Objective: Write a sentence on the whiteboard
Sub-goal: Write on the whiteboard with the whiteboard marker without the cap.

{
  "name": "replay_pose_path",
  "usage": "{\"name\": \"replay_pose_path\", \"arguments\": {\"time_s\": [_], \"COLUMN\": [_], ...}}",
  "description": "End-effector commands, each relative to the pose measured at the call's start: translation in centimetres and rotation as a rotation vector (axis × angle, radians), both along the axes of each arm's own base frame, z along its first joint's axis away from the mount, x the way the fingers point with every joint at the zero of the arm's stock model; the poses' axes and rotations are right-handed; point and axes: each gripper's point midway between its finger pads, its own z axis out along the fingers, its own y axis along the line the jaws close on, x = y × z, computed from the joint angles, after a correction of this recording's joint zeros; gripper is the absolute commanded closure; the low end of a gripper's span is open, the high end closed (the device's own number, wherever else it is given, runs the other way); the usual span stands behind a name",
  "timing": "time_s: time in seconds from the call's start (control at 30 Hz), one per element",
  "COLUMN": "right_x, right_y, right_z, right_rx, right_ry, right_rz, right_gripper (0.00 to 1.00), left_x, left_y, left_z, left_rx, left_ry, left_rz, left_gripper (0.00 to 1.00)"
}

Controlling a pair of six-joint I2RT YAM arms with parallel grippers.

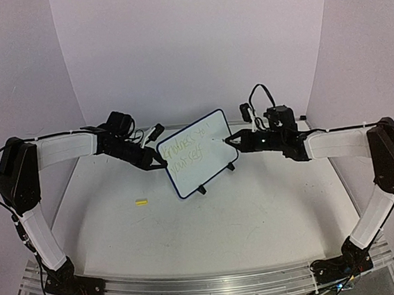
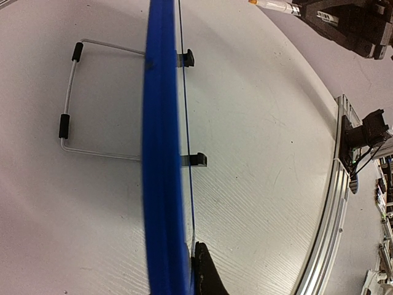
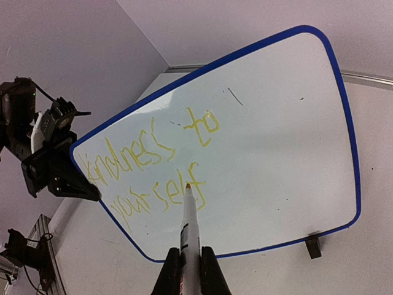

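The whiteboard (image 1: 202, 162) stands tilted on its wire stand (image 2: 69, 104) at mid-table, blue-rimmed. The sentence (image 3: 150, 166), in faint yellow strokes, reads "kindness to" over "yourself". My left gripper (image 1: 161, 163) is shut on the board's left edge; in the left wrist view the blue rim (image 2: 161, 153) runs edge-on between its dark fingers (image 2: 207, 276). My right gripper (image 3: 190, 273) is shut on a white marker (image 3: 190, 224). The marker's orange tip sits by the last letter of "yourself"; whether it touches the board does not show.
A small yellow marker cap (image 1: 141, 202) lies on the table left of the board. Two black clip feet (image 2: 198, 160) hold the board's lower edge. An aluminium rail (image 1: 196, 283) runs along the near table edge. White walls close in behind.
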Motion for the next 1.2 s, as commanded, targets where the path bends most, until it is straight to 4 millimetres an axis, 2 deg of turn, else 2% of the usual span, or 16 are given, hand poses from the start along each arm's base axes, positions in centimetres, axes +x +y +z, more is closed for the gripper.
{"name": "replay_pose_path", "arguments": {"time_s": [0.0,0.2,0.57,0.83,1.17], "right_x": [-0.8,1.5,4.4,5.8,7.3], "right_y": [-0.4,-1.2,-0.4,0.3,0.1], "right_z": [1.2,0.5,-0.6,-1.5,-2.1], "right_rx": [0.031,0.038,0.045,0.056,0.058], "right_ry": [-0.044,-0.035,-0.025,-0.005,0.003], "right_rz": [0.119,0.116,0.108,0.107,0.071], "right_gripper": [1.00,1.00,1.00,1.00,1.00], "left_x": [0.8,0.8,0.8,0.8,0.9], "left_y": [-0.7,-0.7,-0.7,-0.7,-0.7], "left_z": [1.4,1.3,1.0,0.9,0.6], "left_rx": [-0.023,-0.021,-0.016,-0.012,-0.008], "left_ry": [-0.034,-0.032,-0.029,-0.029,-0.027], "left_rz": [-0.014,-0.013,-0.012,-0.012,-0.012], "left_gripper": [1.00,1.00,1.00,1.00,1.00]}}
